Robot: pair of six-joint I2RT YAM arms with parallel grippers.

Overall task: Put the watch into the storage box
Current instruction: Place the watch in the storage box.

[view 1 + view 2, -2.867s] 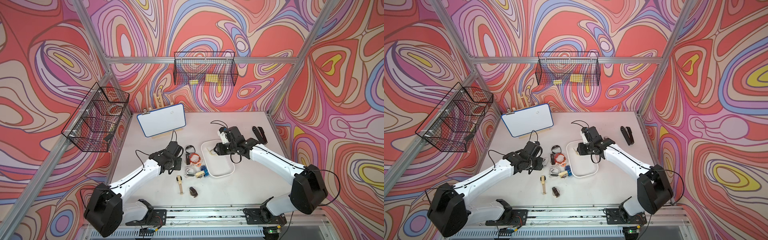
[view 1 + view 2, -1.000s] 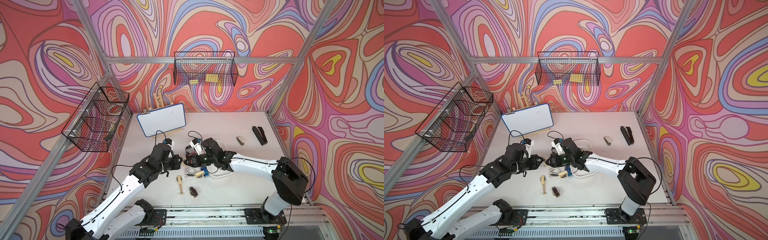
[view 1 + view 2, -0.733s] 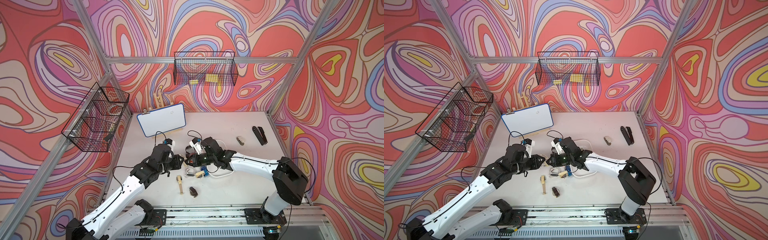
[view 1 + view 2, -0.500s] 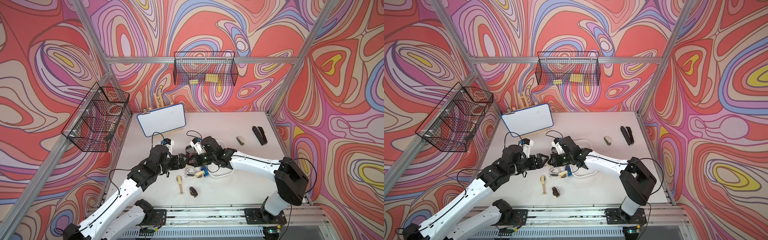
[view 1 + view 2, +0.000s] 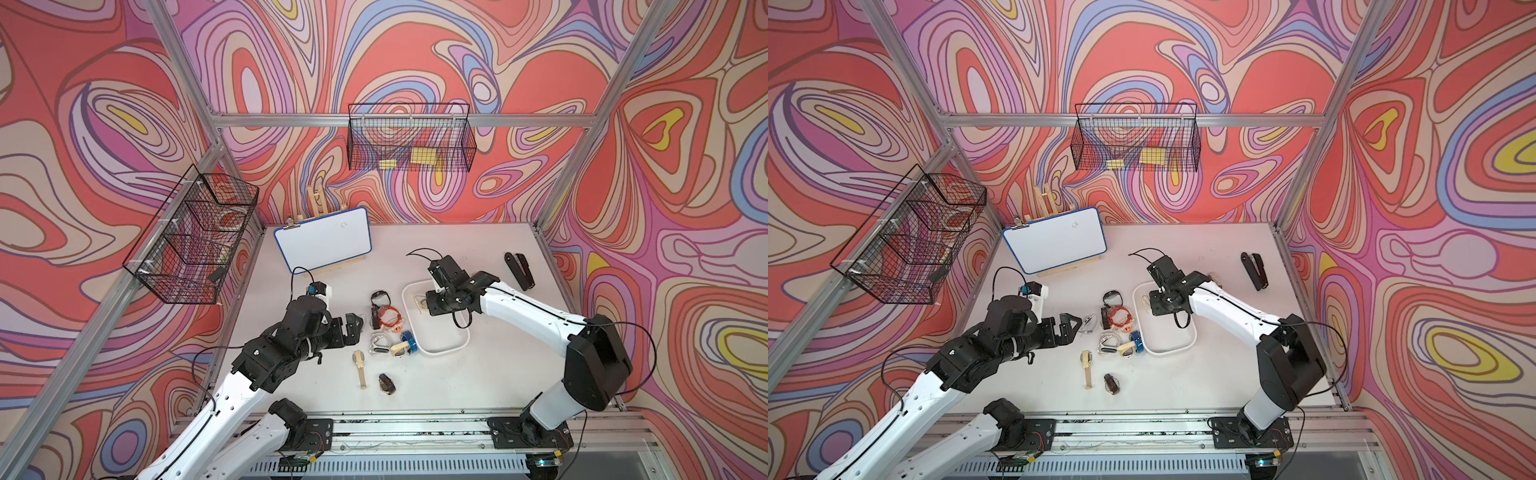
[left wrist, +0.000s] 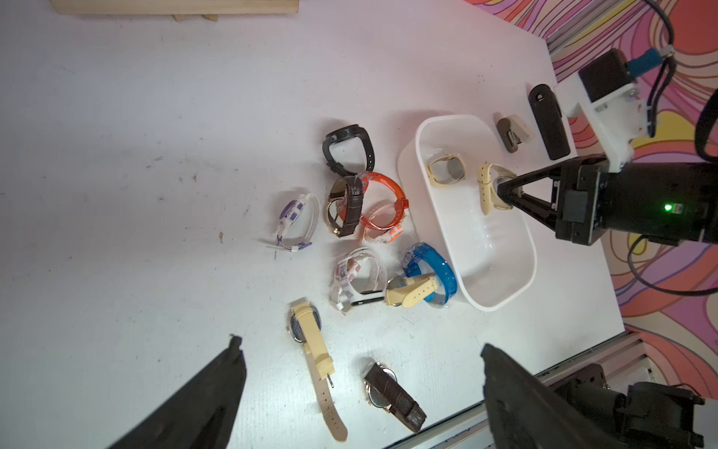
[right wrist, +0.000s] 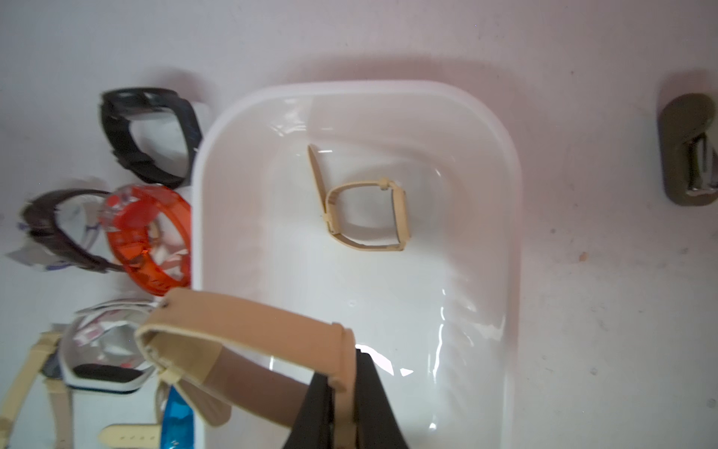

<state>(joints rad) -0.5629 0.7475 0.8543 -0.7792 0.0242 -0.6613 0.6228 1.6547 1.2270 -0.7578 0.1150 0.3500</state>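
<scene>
The storage box (image 5: 440, 352) (image 5: 1168, 354) is a white shallow tray right of centre on the table. A beige square watch (image 6: 447, 169) (image 7: 369, 214) lies in its far end. My right gripper (image 6: 505, 193) (image 7: 344, 388) is shut on the strap of a second beige watch (image 6: 486, 186) (image 7: 248, 330), which hangs above the box's left side. My left gripper (image 5: 353, 328) (image 5: 1070, 328) (image 6: 360, 343) is open with nothing in it, left of the watch pile. The pile holds black (image 5: 380, 297), orange (image 5: 390, 318) and blue (image 5: 409, 343) watches.
A flat beige-strap watch (image 5: 361, 370) and a brown one (image 5: 386, 382) lie near the front. A white-purple watch (image 6: 295, 217) lies by the left gripper. Behind are a whiteboard (image 5: 322, 245), a black stapler (image 5: 517, 270) and a small grey clip tool (image 6: 513, 134). Wire baskets (image 5: 409, 143) (image 5: 191, 241) hang on the walls.
The left gripper has opened and drawn back to the left. The right arm has swung right from the pile to over the box with the beige watch in its jaws.
</scene>
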